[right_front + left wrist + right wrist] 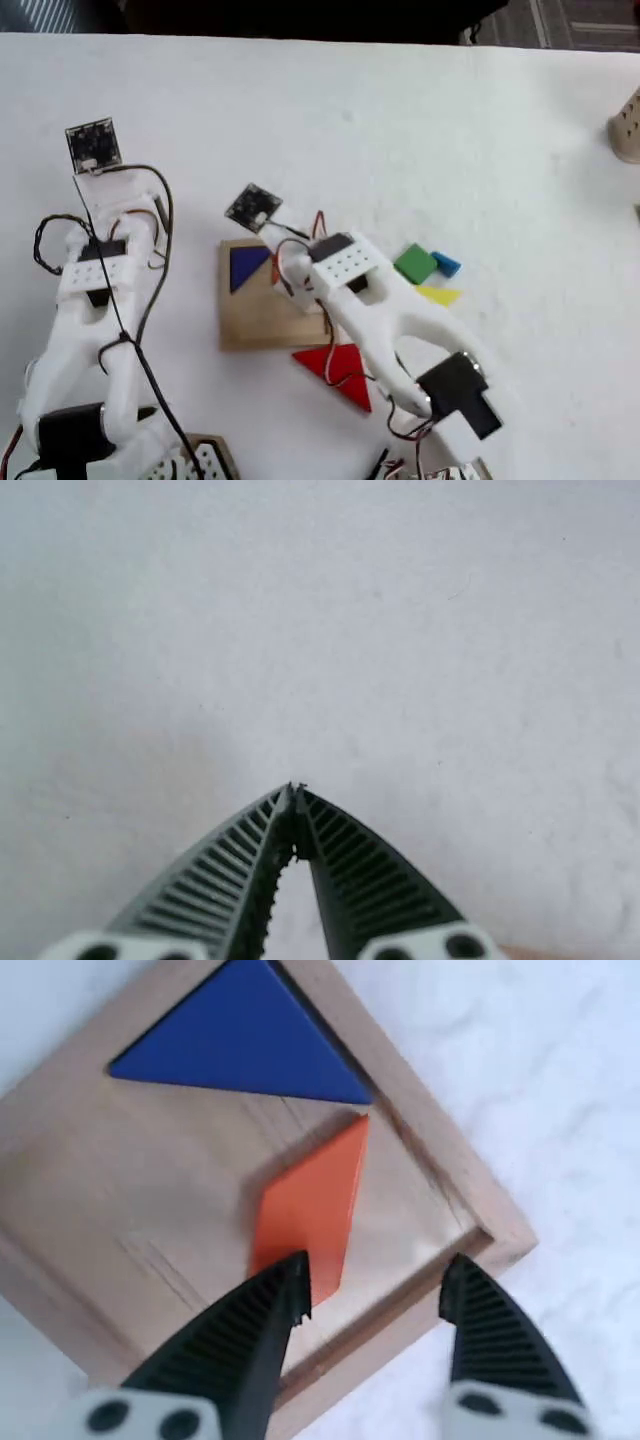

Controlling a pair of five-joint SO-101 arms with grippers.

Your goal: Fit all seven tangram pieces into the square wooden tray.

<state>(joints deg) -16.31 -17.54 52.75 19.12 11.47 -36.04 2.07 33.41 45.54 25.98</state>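
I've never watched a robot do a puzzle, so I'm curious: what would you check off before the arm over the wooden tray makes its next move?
1. Right gripper open: ok, jaws apart above the tray.
2. Orange piece inside the tray: ok, lying near the blue triangle.
3. Right gripper clear of the orange piece: cannot tell; one fingertip overlaps it.
4. Left gripper out of the way: ok, shut over bare table.
5. All pieces in: not ok; red triangle, green square, yellow triangle and small blue piece lie outside.
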